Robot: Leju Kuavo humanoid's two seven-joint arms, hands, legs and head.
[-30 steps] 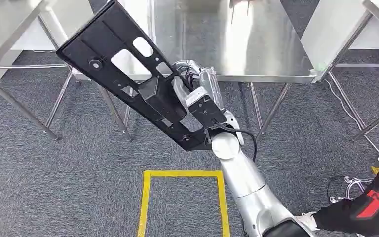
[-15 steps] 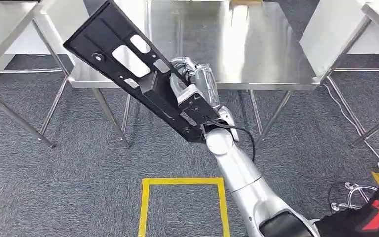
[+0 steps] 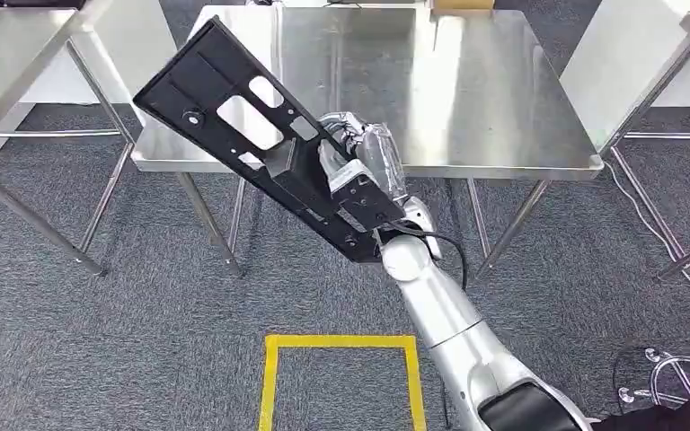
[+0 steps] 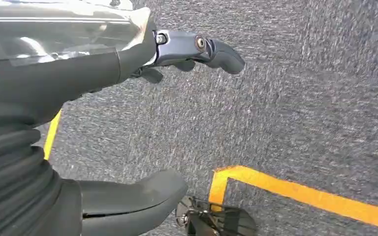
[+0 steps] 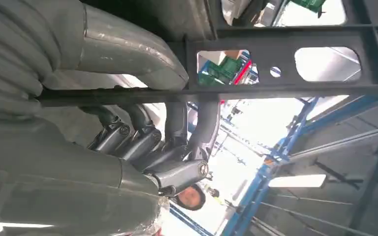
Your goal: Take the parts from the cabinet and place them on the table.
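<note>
Centrally, the right hand (image 3: 358, 171) is gripping a long black perforated panel (image 3: 260, 144), fingers wrapped around it, tilting toward the upper-left steel table (image 3: 503, 117); the left hand (image 4: 128, 54) is hanging with fingers spread, holding nothing.

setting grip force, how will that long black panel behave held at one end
Probably stiff: the black panel juts out straight from the right hand without sagging. Gripped near its lower end, it likely levers hard on the fingers. The cutouts suggest it's fairly light.
</note>
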